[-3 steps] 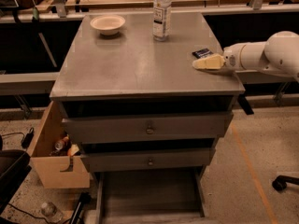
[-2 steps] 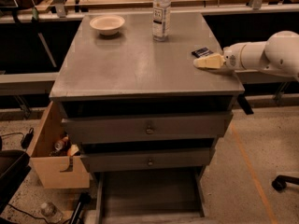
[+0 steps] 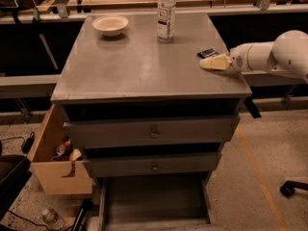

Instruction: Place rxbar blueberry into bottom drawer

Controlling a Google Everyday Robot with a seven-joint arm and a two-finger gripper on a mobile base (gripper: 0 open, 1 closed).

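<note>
Grey metal makes up the cabinet [image 3: 144, 76], the biggest thing in view, with a broad flat top and 3 drawers down its front. Lowest of the 3, the bottom drawer [image 3: 154, 201] is pulled out toward the camera, a wide shallow tray with its flat floor showing between low sides. Above it sit the middle drawer [image 3: 120, 167] and the top drawer [image 3: 115, 134], each with 1 small round knob at its centre and a dark gap over its front. A white robot arm [image 3: 274, 57] reaches in from the right edge, level with the cabinet top. On the floor to the left, against the cabinet's side, stands a tan cardboard box [image 3: 57, 177] with some small items inside, too dim to name. At the back of the top, right of centre, a clear bottle [image 3: 166, 16] stands upright with a white cap and a label. Left of it, well apart, rests a pale bowl [image 3: 110, 25]. The cream-coloured gripper [image 3: 211, 62] at the arm's end points left and lies low over the right side of the top, near the edge; whether it is spread or closed cannot be told. Just behind its tip lies the bar [image 3: 208, 53], small, flat and dark-wrapped, resting on the cabinet top and not in the drawer; whether the gripper touches it cannot be told.
</note>
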